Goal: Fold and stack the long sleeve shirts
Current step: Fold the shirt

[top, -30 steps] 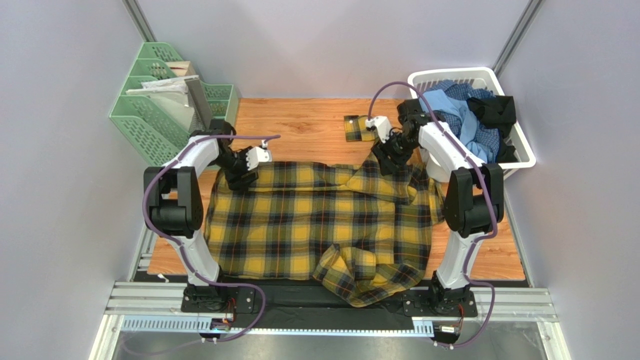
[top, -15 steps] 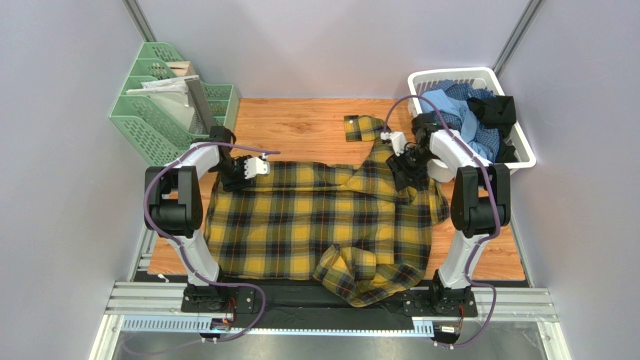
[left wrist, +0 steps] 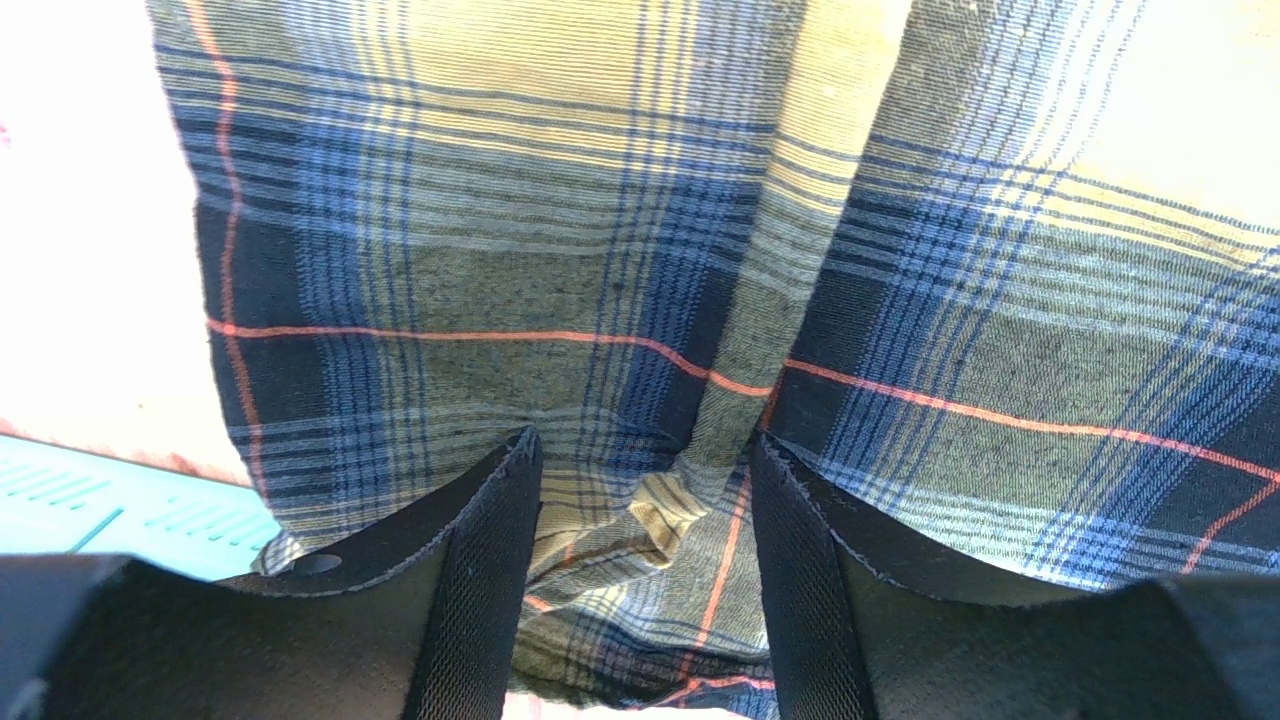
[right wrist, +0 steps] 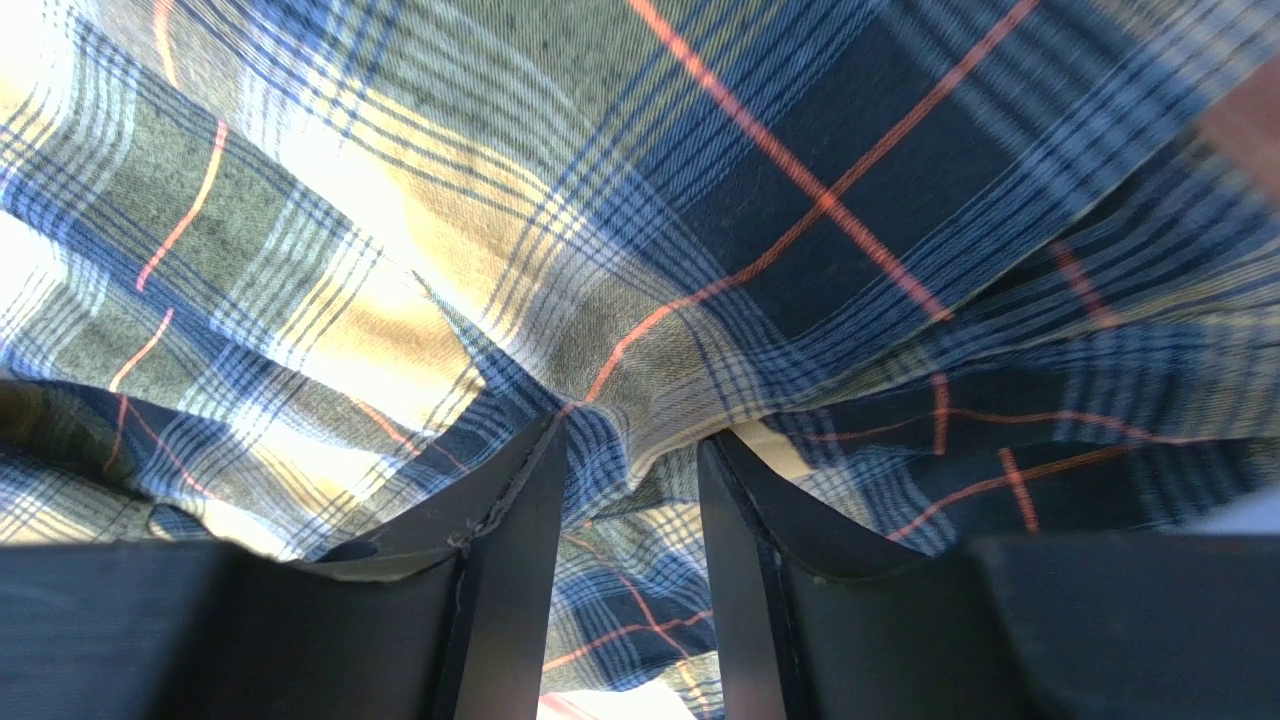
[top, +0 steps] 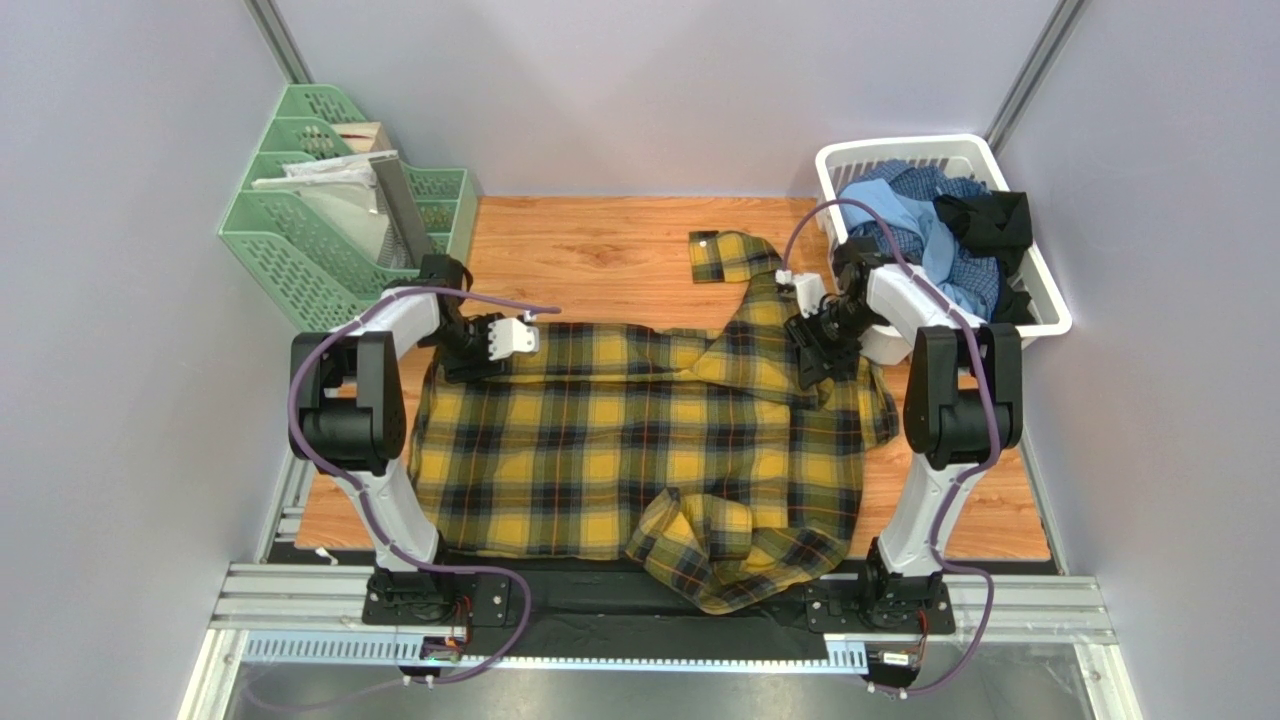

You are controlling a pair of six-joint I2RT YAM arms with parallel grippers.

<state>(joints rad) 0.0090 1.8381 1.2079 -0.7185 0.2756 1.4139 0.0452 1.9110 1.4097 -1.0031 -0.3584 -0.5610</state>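
The mustard-yellow and black plaid shirt (top: 631, 435) lies spread across the wooden table. One sleeve runs to the back with its cuff (top: 721, 255) flat. The other sleeve is bunched at the front edge (top: 736, 548). My left gripper (top: 478, 342) is low over the shirt's back left corner. In the left wrist view it (left wrist: 643, 450) stands open, with a loose fold of plaid (left wrist: 661, 525) between the fingers. My right gripper (top: 819, 338) is down on the back right shoulder. It (right wrist: 631, 428) is open a little, and the cloth (right wrist: 646, 585) lies between the fingers.
A white laundry basket (top: 1052, 300) at the back right holds light blue, blue-checked and black shirts (top: 939, 225). Green file trays (top: 323, 210) stand at the back left. Bare wood (top: 601, 248) shows behind the shirt. Grey walls close in both sides.
My right gripper has come down and toward the near right, laying the raised shoulder and sleeve flat. My left gripper has shifted slightly left and lower at the shirt's corner.
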